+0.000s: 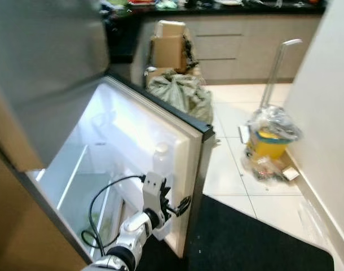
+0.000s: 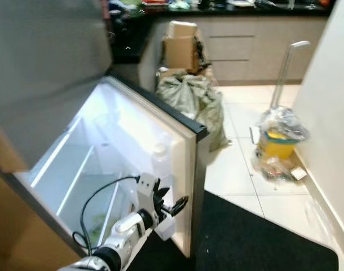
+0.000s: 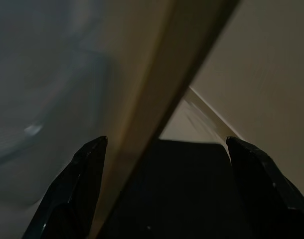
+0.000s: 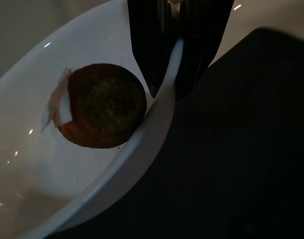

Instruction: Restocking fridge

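Note:
The fridge stands open, its lit interior (image 1: 82, 175) on my left and its door (image 1: 132, 130) swung out ahead. A white bottle (image 1: 161, 155) sits in the door shelf. My left gripper (image 1: 180, 206) is low at the door's free edge. In the left wrist view it (image 3: 167, 144) is open, with the door edge (image 3: 157, 99) between its fingers. My right gripper (image 4: 177, 64) is shut on the rim of a white bowl (image 4: 22, 164). A round brown piece of food (image 4: 102, 104) lies in the bowl, which hangs above the dark mat.
A black mat (image 1: 251, 237) covers the floor by the door. Behind the door are a green sack (image 1: 180, 93) and cardboard boxes (image 1: 169, 45). A yellow bucket with plastic bags (image 1: 270, 141) stands by the right wall (image 1: 330, 113). Cabinets (image 1: 245, 45) line the back.

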Robot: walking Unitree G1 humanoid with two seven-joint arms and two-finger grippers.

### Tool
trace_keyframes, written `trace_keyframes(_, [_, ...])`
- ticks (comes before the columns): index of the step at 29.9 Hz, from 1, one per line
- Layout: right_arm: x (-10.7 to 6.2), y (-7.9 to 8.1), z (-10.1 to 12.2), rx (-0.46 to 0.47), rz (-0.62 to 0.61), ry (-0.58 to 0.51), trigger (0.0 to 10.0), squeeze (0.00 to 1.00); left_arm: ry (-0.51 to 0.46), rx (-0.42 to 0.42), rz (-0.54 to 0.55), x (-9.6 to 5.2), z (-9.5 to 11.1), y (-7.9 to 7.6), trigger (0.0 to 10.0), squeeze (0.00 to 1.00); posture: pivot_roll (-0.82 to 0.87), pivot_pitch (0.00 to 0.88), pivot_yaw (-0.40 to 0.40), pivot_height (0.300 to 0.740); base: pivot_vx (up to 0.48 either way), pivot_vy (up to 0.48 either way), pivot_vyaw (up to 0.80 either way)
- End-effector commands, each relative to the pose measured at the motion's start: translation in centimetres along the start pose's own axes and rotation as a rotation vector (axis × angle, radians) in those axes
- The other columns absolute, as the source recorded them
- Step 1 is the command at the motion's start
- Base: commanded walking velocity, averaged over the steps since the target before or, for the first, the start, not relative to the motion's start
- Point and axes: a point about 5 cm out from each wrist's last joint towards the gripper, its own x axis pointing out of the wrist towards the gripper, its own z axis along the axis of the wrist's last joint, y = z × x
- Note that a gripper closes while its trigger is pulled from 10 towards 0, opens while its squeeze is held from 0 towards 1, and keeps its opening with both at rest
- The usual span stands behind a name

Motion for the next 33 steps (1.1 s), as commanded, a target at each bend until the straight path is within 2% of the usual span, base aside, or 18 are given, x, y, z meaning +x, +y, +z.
trace_keyframes(1, [0.00, -0.08, -0.18, 0.015, -0.004, 0.005, 10.0, 0.00, 0.001, -0.005, -0.022, 0.12, -0.26, -0.50, 10.0, 0.00, -0.18, 0.046, 0.065, 0.740, 0.000, 0.000, -0.80])
trace_keyframes(5, [0.00, -0.07, -0.13, 0.015, -0.003, 0.003, 10.0, 0.00, 0.011, 0.004, -0.023, 0.02, -0.41, -0.47, 10.0, 0.00, -0.18, 0.046, 0.066, 0.740, 0.000, 0.000, -0.75])
trace_keyframes(13, [0.00, 0.01, 0.24, 0.017, 0.002, -0.019, 10.0, 0.00, 0.046, 0.010, -0.001, -0.23, -0.86, -0.23, 10.0, 0.00, -0.18, 0.045, 0.066, 0.740, 0.000, 0.000, 0.00])
trace_keyframes(33, [0.00, 0.06, 0.33, 0.016, 0.005, -0.023, 10.0, 0.00, 0.038, 0.001, -0.008, -0.01, -0.67, -0.37, 10.0, 0.00, -0.18, 0.042, 0.067, 0.740, 0.000, 0.000, 0.00])
